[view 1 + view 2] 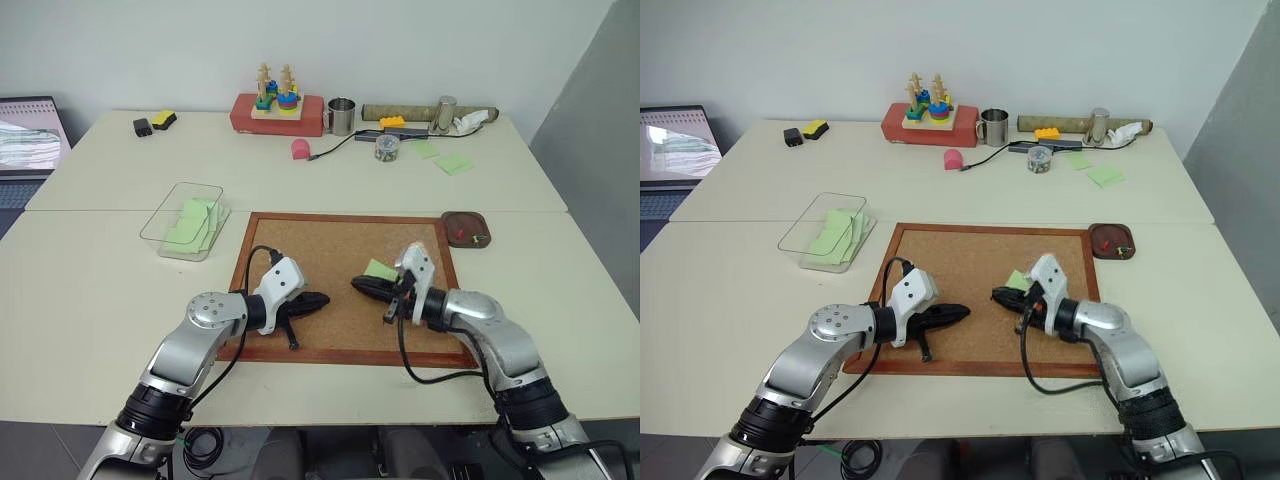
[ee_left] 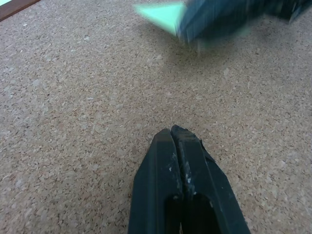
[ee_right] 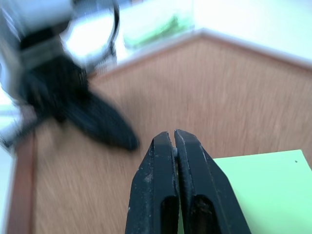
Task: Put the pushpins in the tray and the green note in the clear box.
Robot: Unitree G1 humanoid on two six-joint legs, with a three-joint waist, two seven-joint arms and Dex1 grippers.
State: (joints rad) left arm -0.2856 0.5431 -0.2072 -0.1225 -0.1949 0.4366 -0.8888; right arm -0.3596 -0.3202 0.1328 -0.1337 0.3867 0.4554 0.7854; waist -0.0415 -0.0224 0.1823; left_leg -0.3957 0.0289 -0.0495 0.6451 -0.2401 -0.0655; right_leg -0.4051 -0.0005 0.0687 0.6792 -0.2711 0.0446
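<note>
Now right gripper (image 1: pixel 360 286) pinching the green note (image 1: pixel 381 269) over the cork board (image 1: pixel 330 250), left gripper (image 1: pixel 318 299) pressed together, empty

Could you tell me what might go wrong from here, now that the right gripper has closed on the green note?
The right gripper is shut on the green note only near one edge, so the sheet could slip out on the way to the clear box.

The left gripper sits shut over the cork board, between the note and the box, so the arms might collide.

The box already holds notes, so the sheet may catch on its wall.
</note>
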